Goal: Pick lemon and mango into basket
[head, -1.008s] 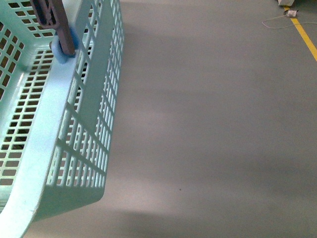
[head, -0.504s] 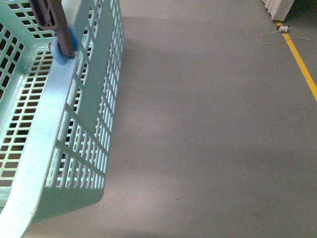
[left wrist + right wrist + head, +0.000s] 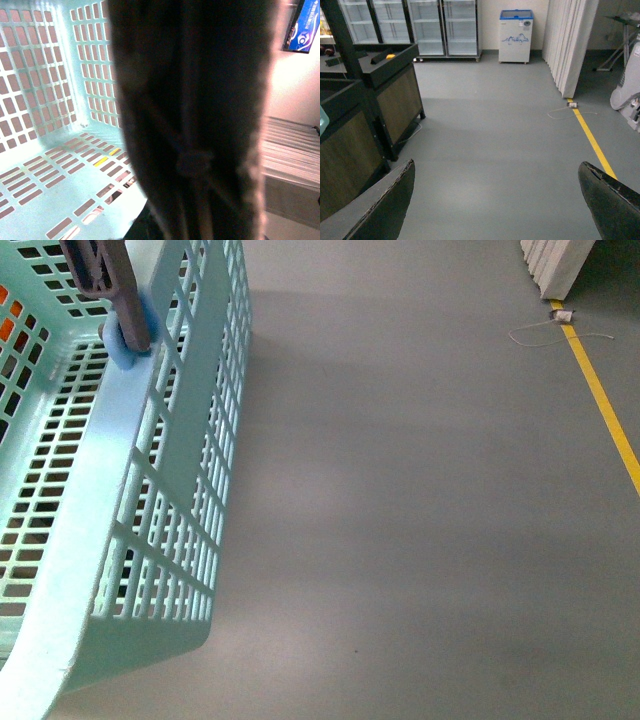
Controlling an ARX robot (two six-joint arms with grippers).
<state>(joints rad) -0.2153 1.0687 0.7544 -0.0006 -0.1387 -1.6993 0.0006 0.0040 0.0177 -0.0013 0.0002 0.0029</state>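
Observation:
The pale aqua basket (image 3: 130,470) fills the left of the front view, hanging above the grey floor. Its brown handle (image 3: 105,275) rises from a blue pivot on the rim. In the left wrist view that handle (image 3: 195,125) is a dark blur covering most of the picture, with the basket's slotted floor (image 3: 55,175) behind it. My left gripper is shut on the handle and its fingers do not show. My right gripper (image 3: 496,172) is open over bare floor, holding nothing. I cannot make out the lemon or the mango. An orange patch (image 3: 8,320) shows through the basket's far-left slots.
Dark wood-fronted display stands (image 3: 395,95) are on the left of the right wrist view, with a small orange-yellow fruit (image 3: 390,56) on top. Glass-door fridges (image 3: 425,27) and a chest freezer (image 3: 515,35) line the back wall. A yellow floor line (image 3: 600,405) and a loose cable (image 3: 545,330) lie at right.
The front view has shifted: the yellow line and cable moved left and down in the picture, and an orange patch now shows through the basket's left slots. The basket keeps its place.

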